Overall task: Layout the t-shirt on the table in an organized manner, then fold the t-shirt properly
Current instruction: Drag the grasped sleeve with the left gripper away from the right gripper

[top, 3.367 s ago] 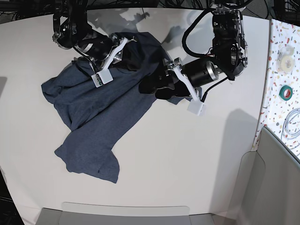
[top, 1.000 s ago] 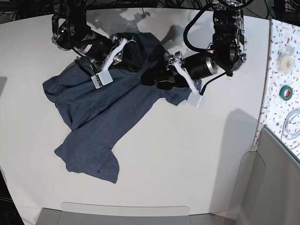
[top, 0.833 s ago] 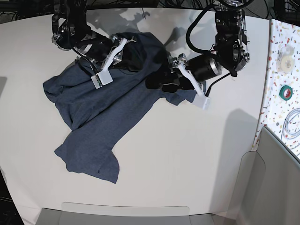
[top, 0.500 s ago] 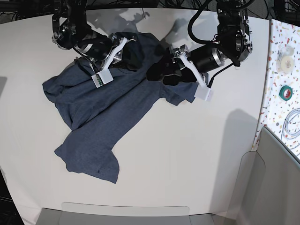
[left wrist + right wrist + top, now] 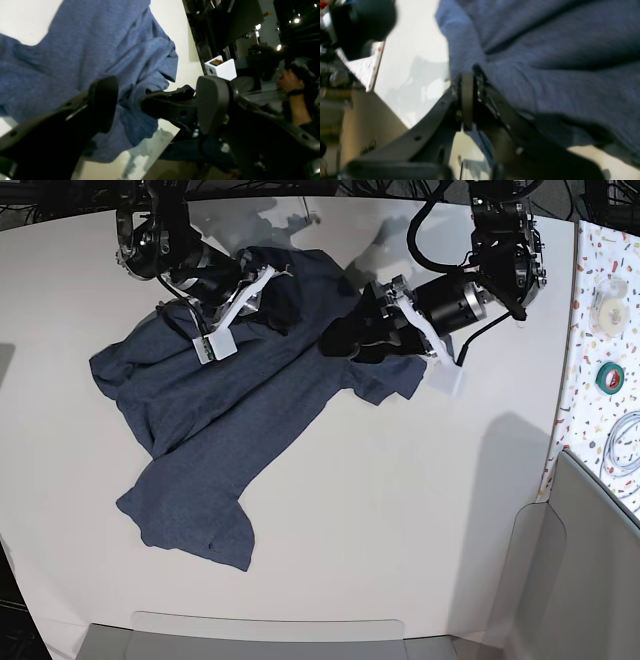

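The t-shirt (image 5: pixel 215 425) is lying crumpled and plain side up on the table (image 5: pixel 400 510), its nearest hem corner trailing toward the front edge while the bulk is bunching toward the far side (no lettering visible from any view). Over the last few seconds the near half of the cloth is hardly shifting at all; what is changing is farther back, where the left end effector (image 5: pixel 345 340) is swinging up and away toward the far right, and the small flap of fabric beside it is now showing more fully on the table. Judgement: the layout stage is still early, since the shirt is far from flat and no fold is possible yet. In the left wrist view the left end effector (image 5: pixel 152 100) is standing with its fingers spread wide, nothing between them, a ridge of cloth lying just beyond the gap. At the far left the right end effector (image 5: pixel 270 290) is staying pressed together, holding nothing, above the t-shirt near its upper edge; the right wrist view shows its fingers (image 5: pixel 468 100) closed flat with fabric (image 5: pixel 545 62) lying beyond them.
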### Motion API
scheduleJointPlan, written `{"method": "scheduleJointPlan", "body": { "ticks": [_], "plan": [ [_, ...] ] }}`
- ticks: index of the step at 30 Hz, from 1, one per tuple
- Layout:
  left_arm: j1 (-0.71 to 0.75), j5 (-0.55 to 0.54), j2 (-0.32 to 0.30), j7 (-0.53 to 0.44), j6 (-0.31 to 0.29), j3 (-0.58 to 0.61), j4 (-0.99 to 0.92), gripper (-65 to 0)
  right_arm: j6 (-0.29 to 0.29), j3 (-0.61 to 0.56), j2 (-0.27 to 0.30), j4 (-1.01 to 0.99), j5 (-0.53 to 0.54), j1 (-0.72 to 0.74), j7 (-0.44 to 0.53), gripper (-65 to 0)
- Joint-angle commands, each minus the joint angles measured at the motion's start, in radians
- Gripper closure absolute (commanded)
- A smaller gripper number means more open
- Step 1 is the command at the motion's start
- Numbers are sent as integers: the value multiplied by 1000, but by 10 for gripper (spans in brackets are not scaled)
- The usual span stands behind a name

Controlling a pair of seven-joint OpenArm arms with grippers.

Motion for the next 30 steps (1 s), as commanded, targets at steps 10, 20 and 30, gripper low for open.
{"method": "scheduleJointPlan", "body": {
  "ticks": [10, 20, 30],
  "plan": [
    [-31, -32, -49, -13, 59, 35, 17, -476, 1, -9, 0, 20, 14, 32, 26, -16],
    [-45, -20, -75, -15, 64, -72, 14, -476, -3, -17, -8, 20, -65, 63, 26, -17],
    [-42, -20, -219, -17, 64, -149, 7, -476, -3, -55, 0, 23, -72, 60, 21, -131]
  ]
}}
